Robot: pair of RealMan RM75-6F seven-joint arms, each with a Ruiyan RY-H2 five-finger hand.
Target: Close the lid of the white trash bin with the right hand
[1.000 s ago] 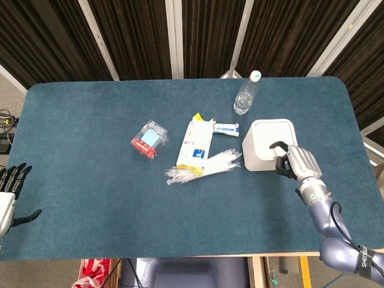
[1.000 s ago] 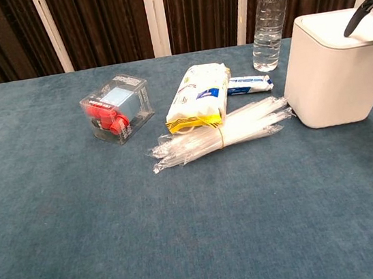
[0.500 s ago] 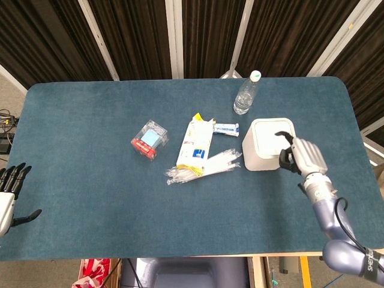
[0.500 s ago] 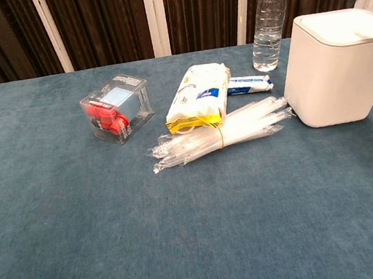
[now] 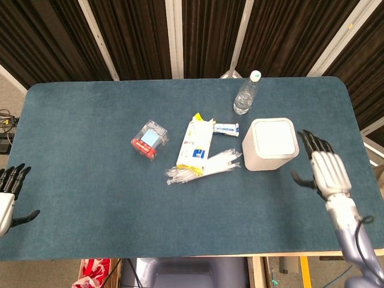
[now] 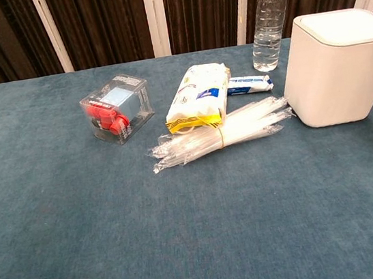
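Observation:
The white trash bin (image 5: 270,144) (image 6: 339,66) stands upright at the right of the blue table, its flat lid lying level on top. My right hand (image 5: 324,167) hovers to the right of the bin, apart from it, fingers spread and holding nothing; the chest view does not show it. My left hand (image 5: 8,193) hangs at the far left edge of the head view, over the table's left edge, fingers apart and empty.
A water bottle (image 5: 246,93) stands just behind the bin. Left of the bin lie a bundle of plastic-wrapped straws (image 5: 203,167), a white and yellow packet (image 5: 197,141), a small tube (image 5: 225,128) and a clear box with red parts (image 5: 149,140).
My right hand has lifted off the bin's lid and drawn back to the right, its fingers spreading apart. It has left the chest view. The left hand stays put.

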